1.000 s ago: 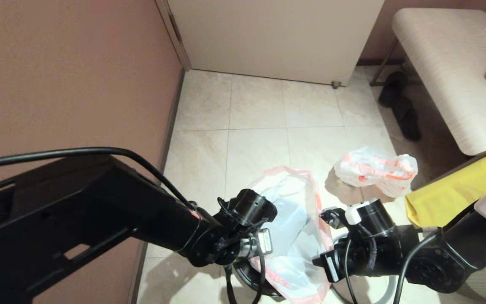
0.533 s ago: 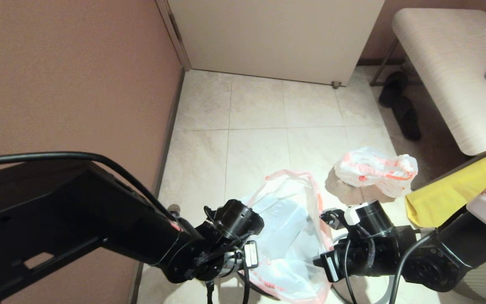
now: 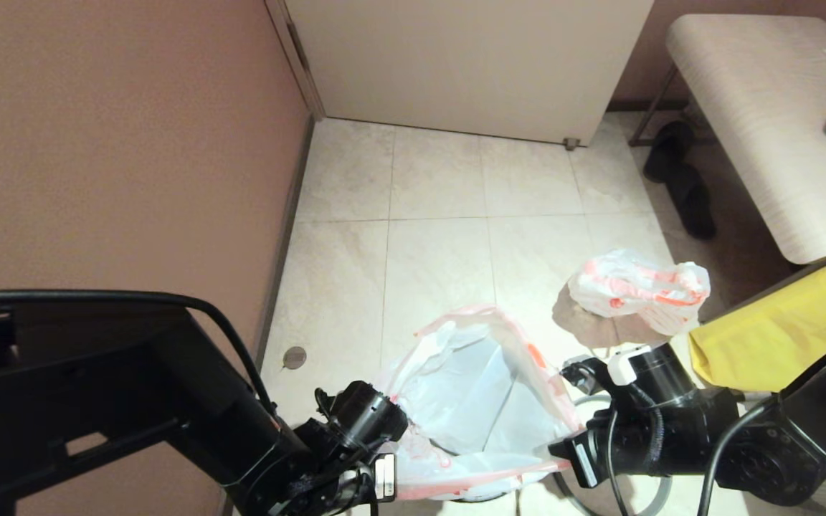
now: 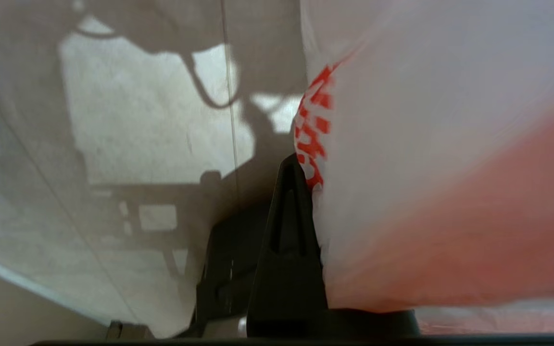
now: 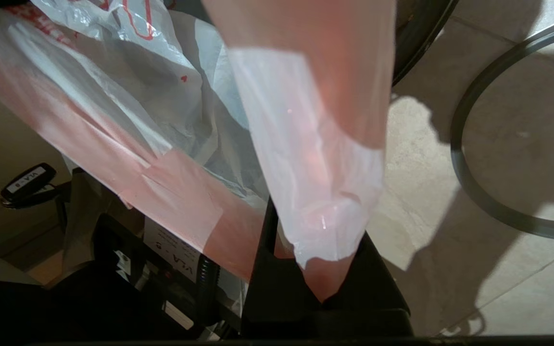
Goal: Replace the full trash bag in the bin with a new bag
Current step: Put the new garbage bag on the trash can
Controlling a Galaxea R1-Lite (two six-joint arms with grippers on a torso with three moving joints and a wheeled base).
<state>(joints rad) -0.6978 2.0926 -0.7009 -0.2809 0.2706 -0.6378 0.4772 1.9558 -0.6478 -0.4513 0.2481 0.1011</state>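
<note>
The new bag [image 3: 470, 401], limp white with a pink band, hangs spread open between my two grippers low in the head view. My left gripper [image 4: 306, 178] pinches its lettered mouth edge [image 4: 313, 139]; one black finger [image 4: 286, 230] shows and the plastic hides the other. My right gripper [image 5: 315, 269] is shut on the opposite edge of the new bag [image 5: 306, 168], which fans out from its fingers. The bin [image 5: 421, 38] shows only as a black curved rim behind the plastic. Its grey hoop [image 5: 469, 178] lies on the floor. The full trash bag [image 3: 635, 290] sits bunched on the tiles behind my right arm.
A brown wall [image 3: 119, 143] runs along the left and a white door [image 3: 456, 64] closes the back. A striped bench [image 3: 764, 122] stands at the right with black slippers [image 3: 682, 179] under it. The yellow fabric bag [image 3: 779, 322] hangs by my right arm. A floor drain [image 3: 294, 356] sits near the wall.
The left arm has drawn back toward me and swung left, and the right one has barely moved. The bag mouth is now stretched much wider between them. The full bag has not moved.
</note>
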